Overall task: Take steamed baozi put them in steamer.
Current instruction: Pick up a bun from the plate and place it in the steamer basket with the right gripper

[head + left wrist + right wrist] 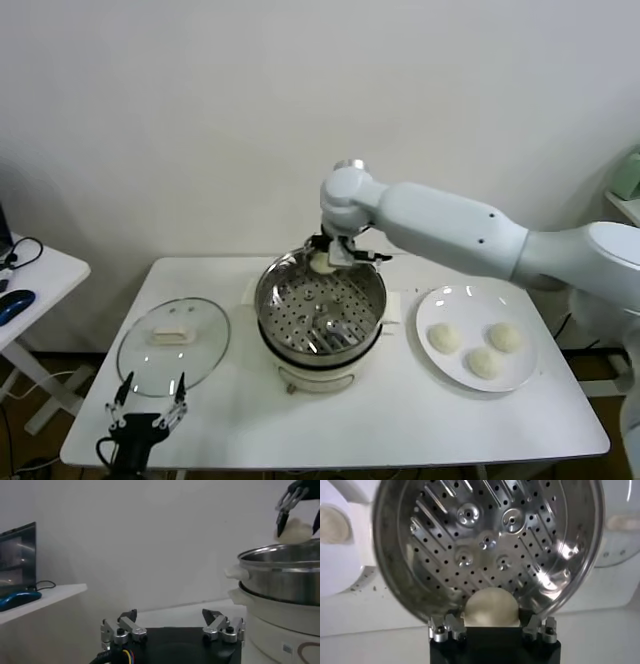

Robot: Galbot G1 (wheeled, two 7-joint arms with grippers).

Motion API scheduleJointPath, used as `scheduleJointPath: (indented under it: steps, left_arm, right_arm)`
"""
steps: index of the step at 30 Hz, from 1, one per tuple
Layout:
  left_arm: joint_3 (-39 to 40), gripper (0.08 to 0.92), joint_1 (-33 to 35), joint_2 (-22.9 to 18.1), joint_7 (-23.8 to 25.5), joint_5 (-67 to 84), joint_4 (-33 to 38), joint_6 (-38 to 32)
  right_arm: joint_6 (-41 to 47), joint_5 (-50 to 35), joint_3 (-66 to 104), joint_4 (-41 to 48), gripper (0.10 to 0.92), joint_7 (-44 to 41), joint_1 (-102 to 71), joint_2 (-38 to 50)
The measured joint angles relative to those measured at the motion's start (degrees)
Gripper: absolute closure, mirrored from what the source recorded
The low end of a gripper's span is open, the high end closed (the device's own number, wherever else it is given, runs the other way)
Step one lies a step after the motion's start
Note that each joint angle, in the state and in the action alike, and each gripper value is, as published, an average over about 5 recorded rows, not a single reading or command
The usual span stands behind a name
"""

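Right gripper [330, 258] grasps a baozi [490, 607] above the far rim of the steamer [372, 290]; three remain on the plate [432, 355]. Released here, it may strike the rim and roll out. Left gripper [148, 405] idles, fingers apart, by the lid [205, 365].

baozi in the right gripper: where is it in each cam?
Head view: held baozi at the far rim of the steamer, in the right gripper.
Left wrist view: top right corner, just above the steamer rim.
Right wrist view: bottom centre, between the fingers, over the perforated floor.
Shared landmark: the steamer.
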State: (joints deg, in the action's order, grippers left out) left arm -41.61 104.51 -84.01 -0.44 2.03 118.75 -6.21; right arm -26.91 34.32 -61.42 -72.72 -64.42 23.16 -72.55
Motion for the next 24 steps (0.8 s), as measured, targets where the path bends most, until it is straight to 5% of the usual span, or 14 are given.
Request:
scheduleJointPath:
  steps: [24]
  left_arm:
    - [0.14, 0.177, -0.33, -0.03, -0.1, 0.09, -1.35, -0.1]
  right_arm:
    - [-1.84, 4.68, 0.44, 6.72, 0.279, 0.45, -4.9, -4.19]
